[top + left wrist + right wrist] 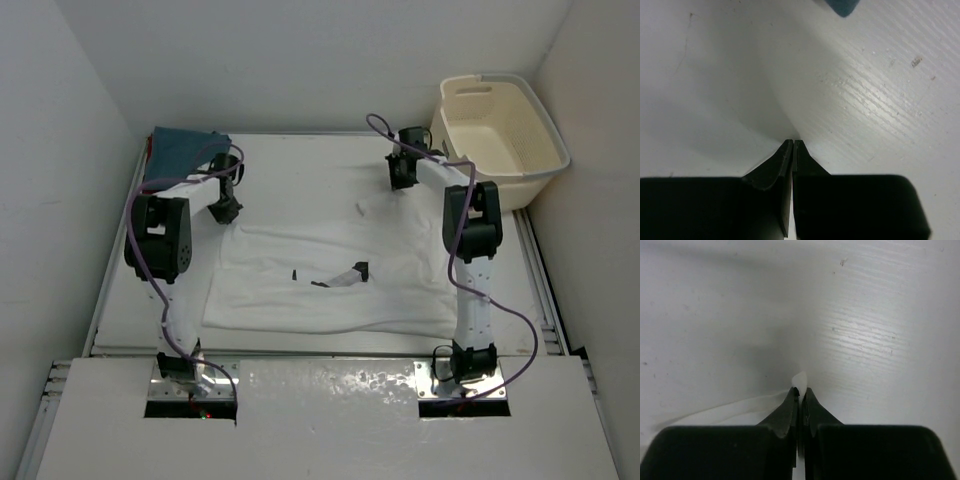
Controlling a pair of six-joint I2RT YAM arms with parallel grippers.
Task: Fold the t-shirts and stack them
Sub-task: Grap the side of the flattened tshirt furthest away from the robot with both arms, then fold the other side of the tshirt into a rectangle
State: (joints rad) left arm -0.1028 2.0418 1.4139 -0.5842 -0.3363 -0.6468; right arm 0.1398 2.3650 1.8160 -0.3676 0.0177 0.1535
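The white t-shirt (270, 290) lies spread over the middle of the table, with a small dark print near its centre. My left gripper (226, 212) is at its far left corner; in the left wrist view the gripper (792, 142) is shut, with the white cloth (715, 100) drawn up to its tips. My right gripper (403, 180) is at the far right corner; in the right wrist view the gripper (800, 390) is shut on a white cloth tip (799, 379). The slate blue-grey t-shirt (185, 150) lies folded at the back left and shows in the left wrist view (842, 6). The red t-shirt peeks out from under the blue-grey one.
The cream laundry basket (500, 130) stands at the back right, close to the right arm's elbow. White walls close in the table on the left, back and right. The arm bases sit at the near edge.
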